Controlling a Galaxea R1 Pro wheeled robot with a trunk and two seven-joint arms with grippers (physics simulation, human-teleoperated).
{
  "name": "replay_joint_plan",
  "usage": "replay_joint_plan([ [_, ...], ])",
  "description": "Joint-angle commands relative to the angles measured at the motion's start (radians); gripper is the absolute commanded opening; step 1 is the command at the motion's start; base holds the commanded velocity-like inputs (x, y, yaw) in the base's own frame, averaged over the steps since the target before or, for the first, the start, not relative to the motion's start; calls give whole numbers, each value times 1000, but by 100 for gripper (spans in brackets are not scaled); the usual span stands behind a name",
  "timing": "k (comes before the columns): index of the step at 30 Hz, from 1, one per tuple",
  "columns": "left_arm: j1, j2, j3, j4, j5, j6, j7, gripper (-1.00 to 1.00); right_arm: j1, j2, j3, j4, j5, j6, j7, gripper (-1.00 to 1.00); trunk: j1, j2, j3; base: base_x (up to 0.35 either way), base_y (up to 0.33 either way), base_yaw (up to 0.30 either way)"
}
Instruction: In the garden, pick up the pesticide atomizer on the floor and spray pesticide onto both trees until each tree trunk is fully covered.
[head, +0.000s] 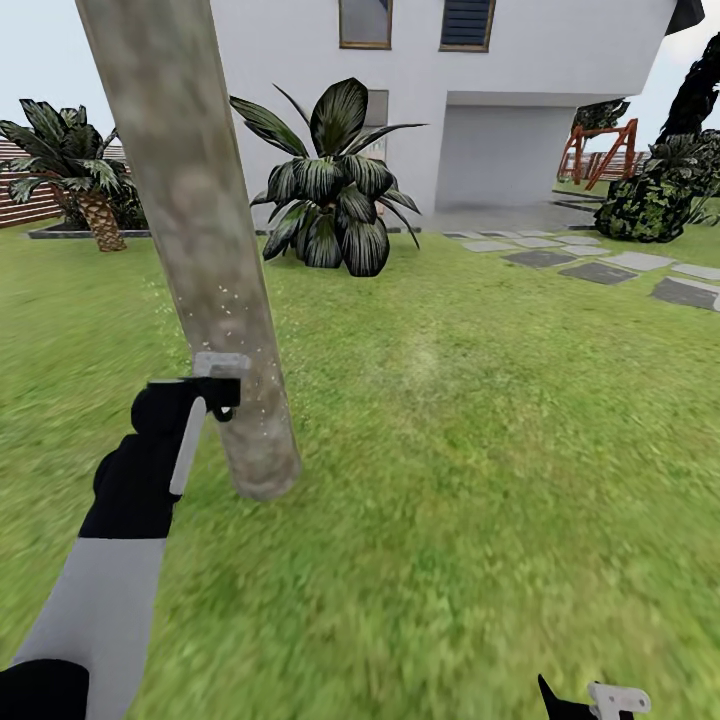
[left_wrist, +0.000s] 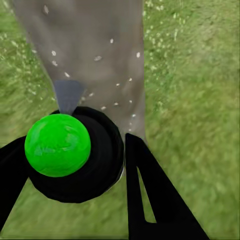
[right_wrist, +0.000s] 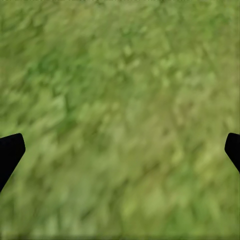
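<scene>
The thick, mottled grey-brown tree trunk (head: 200, 250) rises from the blurry green grass floor (head: 480, 480) directly ahead of the left gripper (left_wrist: 75, 165). That claw is pinched on the black pesticide atomizer with a round bright-green cap (left_wrist: 58, 145), its nozzle aimed at the bark close in front. Tiny white pesticide specks (left_wrist: 112, 75) dot the trunk just beyond the nozzle. The right gripper (right_wrist: 120, 150) hangs over bare grass, its black fingers (right_wrist: 10, 150) spread wide apart.
</scene>
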Motion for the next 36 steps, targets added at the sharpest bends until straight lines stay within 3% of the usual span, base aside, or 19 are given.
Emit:
replay_joint_plan([
  [1,37,5,-1,1,6,-3,0,-100,0,0,0,0,0,0,0,100,0,0,0,0,0,0],
  [8,193,7,1,15,11,-24,1,-100,0,0,0,0,0,0,0,100,0,0,0,0,0,0],
  [13,308,9,8,40,8,-90,3,-100,0,0,0,0,0,0,0,100,0,0,0,-1,0,0],
  [15,342,10,31,46,8,-140,4,-100,-1,0,0,0,0,0,1,100,0,0,0,-111,80,0],
  [16,375,9,74,56,9,-191,2,-100,0,2,1,0,0,0,2,100,0,0,0,-230,199,0],
  [20,448,8,86,98,9,-227,2,-100,0,3,1,1,0,0,2,100,0,0,0,-258,215,-22],
  [22,460,8,86,180,10,-339,-2,-100,0,2,0,1,0,0,2,100,0,0,1,-264,219,-202],
  [24,462,9,87,264,9,-409,-5,-100,0,3,0,13,0,0,2,100,0,0,2,-264,219,-241],
  [29,463,10,81,323,7,-453,-9,-100,0,2,0,27,0,0,2,100,0,0,5,-265,219,-253],
  [33,498,12,80,336,8,-487,-13,-100,0,2,1,28,0,0,2,100,0,0,8,-270,219,-252],
  [36,532,14,75,395,8,-588,-20,-100,0,4,1,28,1,0,2,100,0,0,8,-277,211,-97],
])
